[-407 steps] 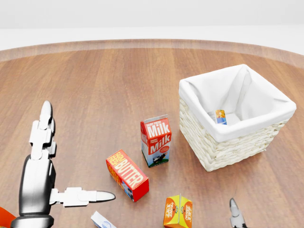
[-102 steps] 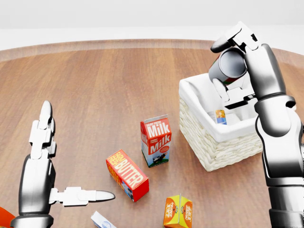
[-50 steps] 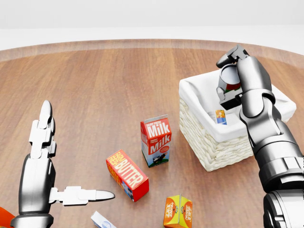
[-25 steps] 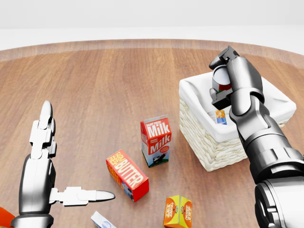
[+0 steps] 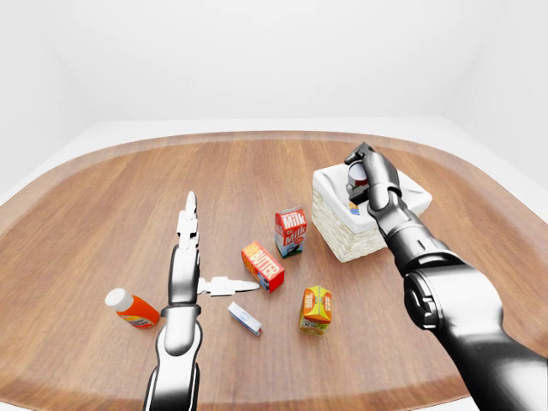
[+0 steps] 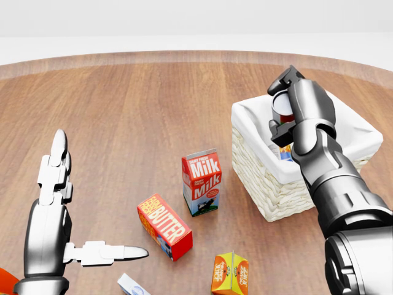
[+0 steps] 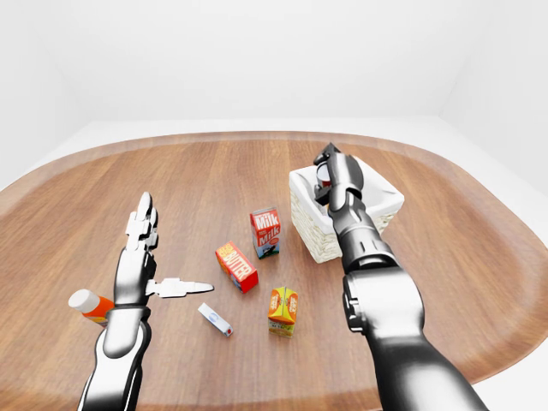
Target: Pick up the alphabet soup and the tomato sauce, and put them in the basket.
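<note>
The can (image 6: 284, 106), tipped with its flat end toward ten o'clock, sits clenched in the right hand (image 6: 293, 110) above the basket (image 6: 270, 178). Its label is mostly hidden by fingers. The left hand (image 6: 58, 203) is spread wide.

The light was bright and even in all three views, and it seemed to come from above. The white room glowed softly with no dark corners. Shadows were very faint, only a thin soft smudge under the milk carton (image 6: 201, 182) and the butter box (image 6: 164, 226). The wooden table (image 6: 123, 110) had a gentle shine but no hard glare. The shiny metal of the right arm (image 6: 334, 184) showed pale streaks toward 12 o'clock. Everything looked sharp, near and far, with no blur. In both eye views the table edge curved strongly toward 9 and 3 o'clock, like a wide lens.
</note>
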`<state>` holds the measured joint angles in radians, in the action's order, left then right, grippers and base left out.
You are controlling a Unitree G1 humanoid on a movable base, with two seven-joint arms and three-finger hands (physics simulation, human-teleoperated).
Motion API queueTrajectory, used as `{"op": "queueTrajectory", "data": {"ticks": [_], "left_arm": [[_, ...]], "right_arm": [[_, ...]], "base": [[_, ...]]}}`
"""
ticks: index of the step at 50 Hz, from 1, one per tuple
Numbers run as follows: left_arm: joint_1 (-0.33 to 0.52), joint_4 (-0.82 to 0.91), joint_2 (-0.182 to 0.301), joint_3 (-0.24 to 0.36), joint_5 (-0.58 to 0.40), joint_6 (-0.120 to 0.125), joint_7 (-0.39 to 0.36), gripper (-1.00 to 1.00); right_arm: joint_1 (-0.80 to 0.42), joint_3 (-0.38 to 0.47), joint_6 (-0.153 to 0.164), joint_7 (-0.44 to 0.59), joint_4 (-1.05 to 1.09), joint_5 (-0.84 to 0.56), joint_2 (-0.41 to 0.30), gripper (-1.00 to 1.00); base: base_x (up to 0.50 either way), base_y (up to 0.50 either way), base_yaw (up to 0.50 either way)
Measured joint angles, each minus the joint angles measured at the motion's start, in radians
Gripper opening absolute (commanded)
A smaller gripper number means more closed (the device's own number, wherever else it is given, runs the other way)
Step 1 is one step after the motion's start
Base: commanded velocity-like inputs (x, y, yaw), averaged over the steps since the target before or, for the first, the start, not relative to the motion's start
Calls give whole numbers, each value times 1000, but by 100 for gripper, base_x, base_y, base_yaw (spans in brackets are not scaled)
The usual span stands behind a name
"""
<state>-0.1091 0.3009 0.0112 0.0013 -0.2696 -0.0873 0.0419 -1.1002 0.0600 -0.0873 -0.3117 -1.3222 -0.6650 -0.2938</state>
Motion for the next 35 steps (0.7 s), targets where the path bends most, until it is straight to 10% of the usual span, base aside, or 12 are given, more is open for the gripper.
{"op": "queueTrajectory", "data": {"ticks": [35], "left_arm": [[1, 0, -1, 0, -1, 0, 0, 100]], "right_arm": [[53, 23, 0, -31, -17, 3, -27, -100]], "base": [[0, 0, 0]]}}
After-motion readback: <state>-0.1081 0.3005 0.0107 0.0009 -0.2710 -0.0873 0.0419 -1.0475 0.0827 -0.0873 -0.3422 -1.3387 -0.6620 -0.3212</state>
